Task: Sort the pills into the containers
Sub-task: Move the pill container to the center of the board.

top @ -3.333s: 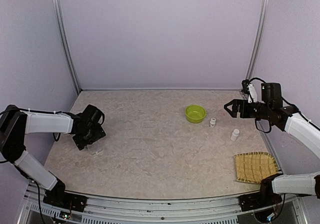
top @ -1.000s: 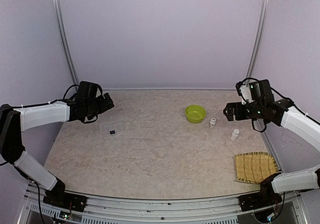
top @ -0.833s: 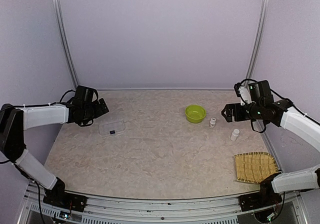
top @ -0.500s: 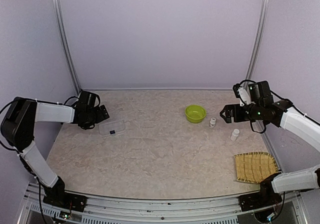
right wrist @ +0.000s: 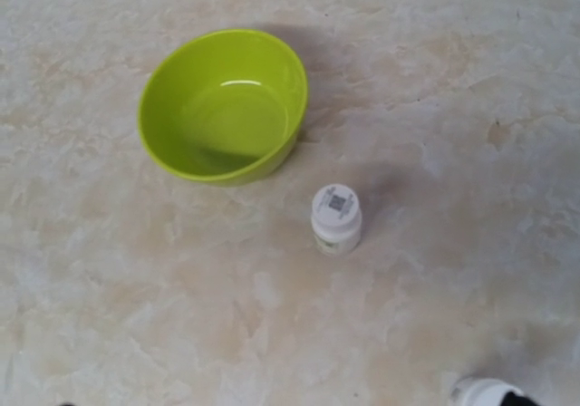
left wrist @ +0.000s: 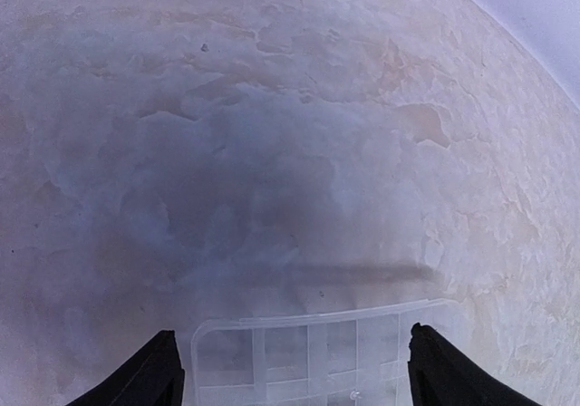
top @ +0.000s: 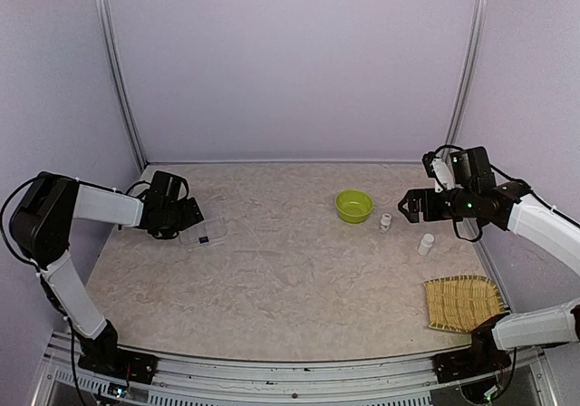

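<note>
The clear pill box (top: 206, 233) lies flat on the table at the left. My left gripper (top: 188, 221) is low at its left end. In the left wrist view the gripper (left wrist: 294, 374) is open, and the box's compartments (left wrist: 317, 356) lie between the two black fingertips (left wrist: 159, 370) without touching them. No pills can be made out; only a small dark mark shows in the box. My right gripper (top: 410, 205) hovers open and empty above a small white bottle (top: 385, 221), which also shows in the right wrist view (right wrist: 336, 217).
A lime-green bowl (top: 353, 206), empty in the right wrist view (right wrist: 222, 105), stands left of the bottle. A second white bottle (top: 425, 243) stands to the right, at the bottom edge of the right wrist view (right wrist: 485, 393). A bamboo mat (top: 464, 302) lies at the near right.
The pill box went from the near left to farther back. My left gripper let it go, swung back, then came down at its left end. My right gripper drifted slightly left.
</note>
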Tool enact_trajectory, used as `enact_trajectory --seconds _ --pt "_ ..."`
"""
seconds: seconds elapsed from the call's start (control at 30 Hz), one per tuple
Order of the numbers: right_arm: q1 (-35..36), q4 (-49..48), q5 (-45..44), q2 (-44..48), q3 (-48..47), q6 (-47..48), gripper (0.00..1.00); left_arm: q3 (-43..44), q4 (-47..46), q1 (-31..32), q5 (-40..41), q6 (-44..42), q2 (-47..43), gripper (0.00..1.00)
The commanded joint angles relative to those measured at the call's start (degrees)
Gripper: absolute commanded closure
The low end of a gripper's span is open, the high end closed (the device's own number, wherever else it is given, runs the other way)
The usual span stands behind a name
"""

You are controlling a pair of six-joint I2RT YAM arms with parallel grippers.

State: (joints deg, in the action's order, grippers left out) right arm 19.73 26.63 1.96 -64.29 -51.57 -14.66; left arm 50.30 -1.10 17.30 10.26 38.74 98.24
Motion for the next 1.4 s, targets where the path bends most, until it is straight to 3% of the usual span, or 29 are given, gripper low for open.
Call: enact_trajectory --seconds 0.0,0.4,1.13,1.37 --pt "0.4 -0.38 0.69 -0.31 -0.69 -0.51 0.0 -0.4 -1.91 1.44 -0.66 0.19 2.18 0.17" --pt "0.4 -0.32 -0.01 -0.13 -1.25 0.07 0.0 -0.44 -3.46 4.94 -1.28 0.23 4.25 0.16" --pt "0.4 -0.95 -0.26 1.11 1.16 0.51 0.0 8.33 -3.88 22.36 -1.48 4.55 14.34 0.16" --pt "0.4 -0.56 -0.29 2.34 1.87 1.65 0.0 9.27 -3.73 23.57 -0.14 0.6 11.11 0.11"
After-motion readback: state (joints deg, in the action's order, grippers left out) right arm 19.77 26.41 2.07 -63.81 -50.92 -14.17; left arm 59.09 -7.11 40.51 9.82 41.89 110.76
